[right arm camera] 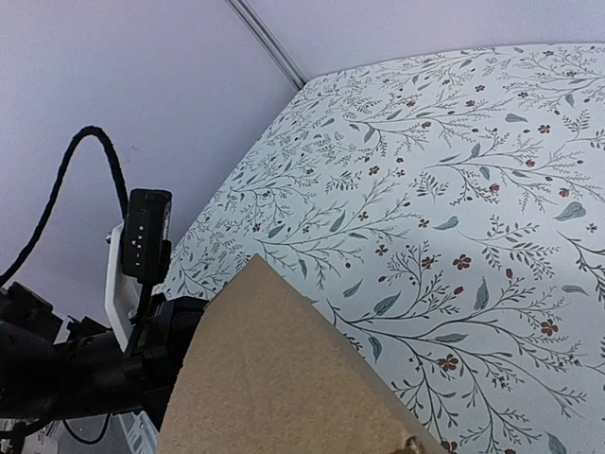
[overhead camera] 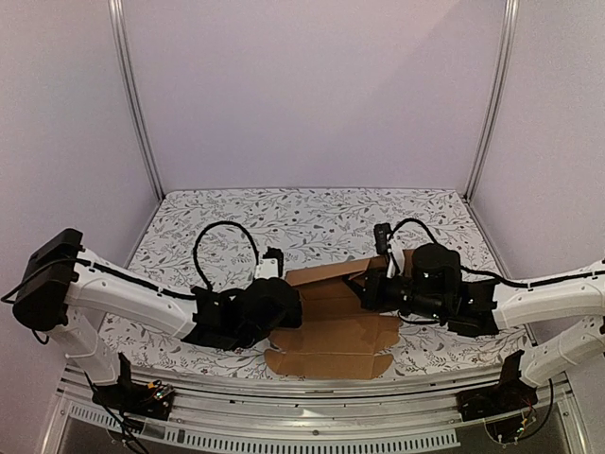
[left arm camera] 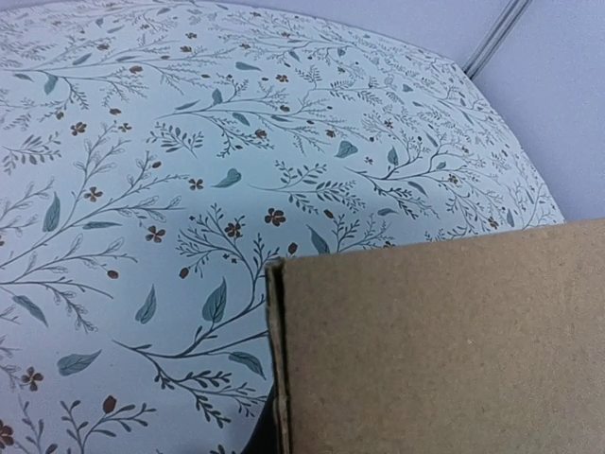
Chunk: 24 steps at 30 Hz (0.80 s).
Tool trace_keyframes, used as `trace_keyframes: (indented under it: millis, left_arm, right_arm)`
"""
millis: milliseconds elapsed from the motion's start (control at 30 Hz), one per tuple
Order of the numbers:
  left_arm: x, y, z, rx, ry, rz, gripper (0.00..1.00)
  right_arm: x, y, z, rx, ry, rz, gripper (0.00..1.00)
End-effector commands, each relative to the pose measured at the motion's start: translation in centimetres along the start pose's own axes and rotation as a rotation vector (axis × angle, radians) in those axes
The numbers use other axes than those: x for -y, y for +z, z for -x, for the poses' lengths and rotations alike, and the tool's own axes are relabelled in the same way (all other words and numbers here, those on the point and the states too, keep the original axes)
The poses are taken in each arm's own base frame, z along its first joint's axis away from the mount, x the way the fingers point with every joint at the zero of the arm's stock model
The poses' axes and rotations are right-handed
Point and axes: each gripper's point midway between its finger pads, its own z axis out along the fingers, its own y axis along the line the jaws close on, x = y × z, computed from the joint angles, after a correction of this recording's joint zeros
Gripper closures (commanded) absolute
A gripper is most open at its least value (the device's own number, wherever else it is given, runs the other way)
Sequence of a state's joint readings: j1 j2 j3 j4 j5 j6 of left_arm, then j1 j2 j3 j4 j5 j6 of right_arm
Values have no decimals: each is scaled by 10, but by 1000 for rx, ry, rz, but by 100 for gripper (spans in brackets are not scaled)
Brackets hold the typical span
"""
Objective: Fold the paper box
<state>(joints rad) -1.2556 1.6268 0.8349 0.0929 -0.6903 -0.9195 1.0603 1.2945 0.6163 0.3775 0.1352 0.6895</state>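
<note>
The paper box (overhead camera: 331,342) is a brown die-cut cardboard sheet lying near the table's front middle, with its far panel (overhead camera: 326,274) raised between the two grippers. My left gripper (overhead camera: 288,301) is at the sheet's left end and my right gripper (overhead camera: 371,287) is at its right end. Each grips the raised cardboard. In the left wrist view the cardboard (left arm camera: 435,350) fills the lower right and hides the fingers. In the right wrist view a cardboard corner (right arm camera: 265,378) covers the jaws.
The table has a floral cloth (overhead camera: 312,218) and is enclosed by pale walls with metal corner posts (overhead camera: 137,104). The left arm's black wrist and cable (right arm camera: 85,369) show at the left of the right wrist view, close to the cardboard.
</note>
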Motion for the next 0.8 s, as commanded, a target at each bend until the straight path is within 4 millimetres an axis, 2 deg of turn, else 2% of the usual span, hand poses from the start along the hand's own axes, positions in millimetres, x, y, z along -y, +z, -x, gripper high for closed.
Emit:
trace_keyframes:
  millis: [0,200,333,600,767]
  left_arm:
    - [1,-2,-19,-71,38,-36,100]
    - [-18,7,-20,-76,-63,-31,100]
    - [-32,12,-12,-59,-113,-26,100]
    - [-45,15,-8,-63,-142,-42,100]
    - [-44,13,-10,-80,-202,-96,100]
  right_arm:
    - [-22,-17,20,60,-7,89,100]
    - [-22,-26,12,-4,-56,49,100]
    - [-19,-39,3,-67,-130,-2,100]
    - [-17,-86,3,-109,-192,5,100]
    - [-5,-104,-6,-103,-203,5,100]
